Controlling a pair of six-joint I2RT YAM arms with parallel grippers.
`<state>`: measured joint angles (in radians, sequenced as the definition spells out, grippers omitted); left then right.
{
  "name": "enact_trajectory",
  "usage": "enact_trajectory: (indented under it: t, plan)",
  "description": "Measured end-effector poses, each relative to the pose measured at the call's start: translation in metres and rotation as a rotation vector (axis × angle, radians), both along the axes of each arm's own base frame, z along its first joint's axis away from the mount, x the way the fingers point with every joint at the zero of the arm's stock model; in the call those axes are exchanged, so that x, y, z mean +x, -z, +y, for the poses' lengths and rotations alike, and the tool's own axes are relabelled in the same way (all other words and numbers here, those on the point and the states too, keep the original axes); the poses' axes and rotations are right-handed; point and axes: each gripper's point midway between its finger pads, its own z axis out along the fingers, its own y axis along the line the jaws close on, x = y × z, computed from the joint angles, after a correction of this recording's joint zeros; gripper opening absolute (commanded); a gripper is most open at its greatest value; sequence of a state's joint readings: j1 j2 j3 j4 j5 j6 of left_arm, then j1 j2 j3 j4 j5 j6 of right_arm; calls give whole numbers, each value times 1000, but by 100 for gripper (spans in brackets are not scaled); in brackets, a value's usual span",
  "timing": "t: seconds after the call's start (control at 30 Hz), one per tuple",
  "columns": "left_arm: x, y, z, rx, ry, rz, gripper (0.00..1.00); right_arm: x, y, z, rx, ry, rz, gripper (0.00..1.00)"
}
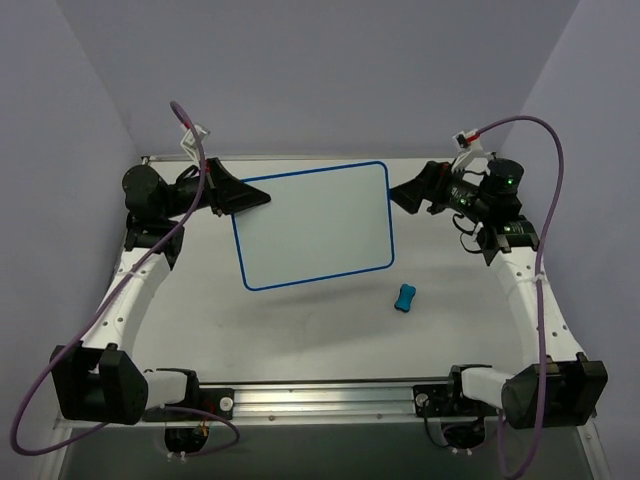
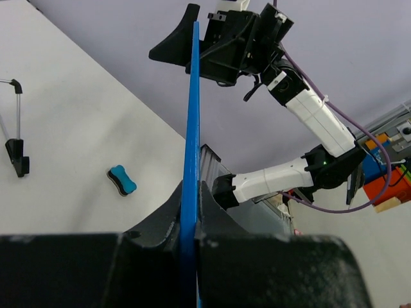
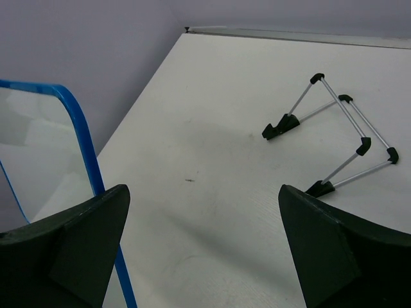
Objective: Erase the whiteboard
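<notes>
The whiteboard [image 1: 315, 225] is blank white with a thin blue rim and is held tilted above the table. My left gripper [image 1: 255, 197] is shut on its left edge. In the left wrist view the board [image 2: 191, 115] shows edge-on, pinched between my fingers [image 2: 191, 187]. My right gripper [image 1: 402, 196] is open at the board's right edge. In the right wrist view the blue rim [image 3: 82, 138] runs just inside the left finger, with the jaws [image 3: 205, 192] wide apart and touching nothing. The right gripper [image 2: 196, 45] straddles the far edge in the left wrist view.
A small blue bone-shaped eraser [image 1: 405, 298] lies on the table to the front right of the board, and it also shows in the left wrist view [image 2: 121, 180]. A wire stand with black feet [image 3: 277, 128] lies on the table beneath the board.
</notes>
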<state>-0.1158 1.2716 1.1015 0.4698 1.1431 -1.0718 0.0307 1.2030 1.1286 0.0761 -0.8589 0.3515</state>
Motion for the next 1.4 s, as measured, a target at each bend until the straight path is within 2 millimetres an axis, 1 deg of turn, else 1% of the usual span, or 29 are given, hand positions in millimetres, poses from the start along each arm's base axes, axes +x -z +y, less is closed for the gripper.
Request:
enact_trajectory:
  t: [0.07, 0.13, 0.2, 0.3, 0.4, 0.5, 0.6, 0.7, 0.73, 0.77, 0.83, 0.9, 0.93, 0.97, 1.1, 1.2, 1.23, 1.27, 1.33, 1.4]
  plan:
    - [-2, 0, -1, -2, 20, -10, 2, 0, -9, -7, 19, 30, -8, 95]
    - [-4, -1, -1, -1, 40, -29, 2, 4, -20, -18, 48, 79, -20, 94]
    - [-6, -1, -2, -1, 59, -38, 2, 8, -31, -28, 87, 101, -38, 90]
    - [-6, 1, -4, -6, 94, -49, 2, 8, -46, -32, 146, 87, -75, 89]
    - [-2, 6, -10, -18, 136, -44, 2, 1, -49, -25, 174, 28, -87, 88]
    - [3, 15, -18, -22, 182, -17, 2, -11, -50, -14, 193, -40, -87, 87]
    - [8, 22, -25, -19, 213, 9, 2, -25, -54, 3, 194, -124, -102, 84]
    - [11, 23, -28, -18, 230, 10, 2, -37, -55, 15, 176, -184, -117, 79]
    - [11, 22, -28, -18, 233, 6, 2, -41, -54, 20, 171, -206, -117, 74]
    - [11, 21, -28, -18, 235, 1, 2, -44, -53, 24, 164, -223, -121, 72]
    - [9, 18, -28, -18, 244, -16, 2, -47, -49, 29, 159, -248, -112, 63]
    - [7, 14, -28, -14, 257, -40, 2, -51, -48, 34, 160, -272, -107, 60]
    - [6, 12, -27, -11, 267, -53, 2, -53, -49, 36, 168, -287, -107, 54]
    - [4, 10, -27, -7, 279, -74, 2, -55, -49, 37, 175, -299, -115, 51]
    - [1, 3, -27, 7, 331, -136, 2, -64, -43, 43, 200, -334, -93, 47]
    - [3, 2, -30, 11, 360, -136, 2, -73, -41, 52, 198, -368, -87, 29]
    - [5, 3, -31, 11, 368, -130, 2, -78, -41, 56, 195, -381, -87, 11]
    - [6, 5, -32, 13, 374, -125, 2, -82, -40, 58, 186, -393, -91, 1]
    - [8, 10, -32, 25, 388, -137, 2, -92, -39, 62, 186, -419, -63, 0]
    - [9, 12, -32, 29, 394, -141, 2, -96, -39, 63, 180, -423, -60, 0]
